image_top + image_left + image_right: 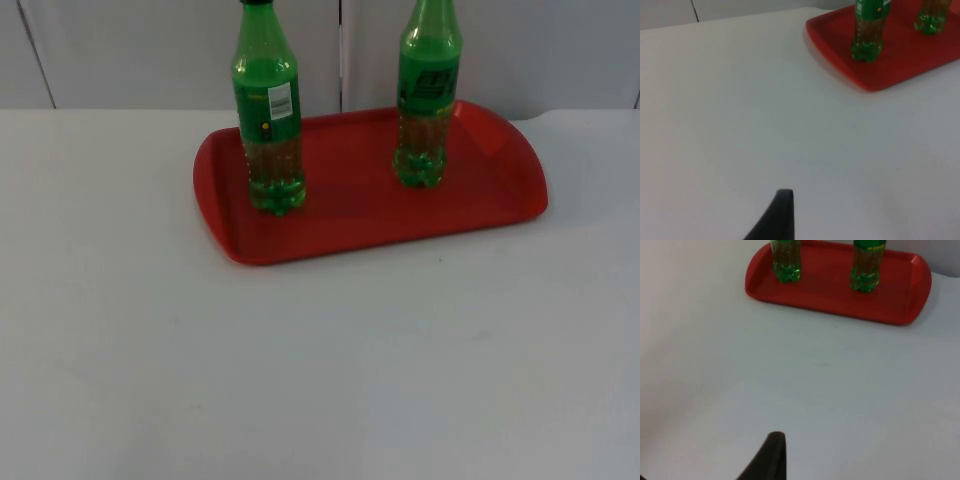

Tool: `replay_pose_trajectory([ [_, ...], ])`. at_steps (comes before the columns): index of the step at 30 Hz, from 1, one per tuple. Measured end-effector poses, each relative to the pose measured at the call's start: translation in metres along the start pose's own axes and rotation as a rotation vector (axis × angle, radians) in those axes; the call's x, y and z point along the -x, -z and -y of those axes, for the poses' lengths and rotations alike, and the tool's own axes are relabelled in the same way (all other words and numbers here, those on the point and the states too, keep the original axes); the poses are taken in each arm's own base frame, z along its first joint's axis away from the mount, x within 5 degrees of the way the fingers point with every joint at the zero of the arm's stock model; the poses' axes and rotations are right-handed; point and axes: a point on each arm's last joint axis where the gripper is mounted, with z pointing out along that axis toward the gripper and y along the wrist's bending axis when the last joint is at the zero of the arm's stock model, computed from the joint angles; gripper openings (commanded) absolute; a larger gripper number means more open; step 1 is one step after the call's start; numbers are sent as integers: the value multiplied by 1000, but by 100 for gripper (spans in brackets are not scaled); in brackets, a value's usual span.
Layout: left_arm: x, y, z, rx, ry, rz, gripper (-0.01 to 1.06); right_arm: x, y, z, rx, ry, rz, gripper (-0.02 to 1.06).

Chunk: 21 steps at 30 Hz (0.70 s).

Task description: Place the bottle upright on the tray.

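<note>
A red tray [350, 215] lies at the far middle of the white table, near the grey wall. Two green bottles stand upright on it, each holding brownish liquid. One bottle [268, 120], with a black cap and a white label patch, is at the tray's left end. The other bottle [427, 100] is right of the tray's middle. The left gripper [782, 212] hangs over bare table well short of the tray [900, 65] and the nearer bottle [868, 30]. The right gripper [771, 455] is likewise far back from the tray [830, 295] and both bottles [786, 260] [867, 267].
Bare white table stretches from the tray to the front edge and out to both sides. The grey partition wall [150, 50] stands just behind the tray.
</note>
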Motion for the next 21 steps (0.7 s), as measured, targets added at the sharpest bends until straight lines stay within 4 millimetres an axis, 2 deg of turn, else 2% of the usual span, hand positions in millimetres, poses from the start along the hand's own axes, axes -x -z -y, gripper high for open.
replay_pose_trajectory([
  [21, 0, 0, 0, 0, 0, 0, 105, 0, 0, 0, 0, 0, 0, 105],
])
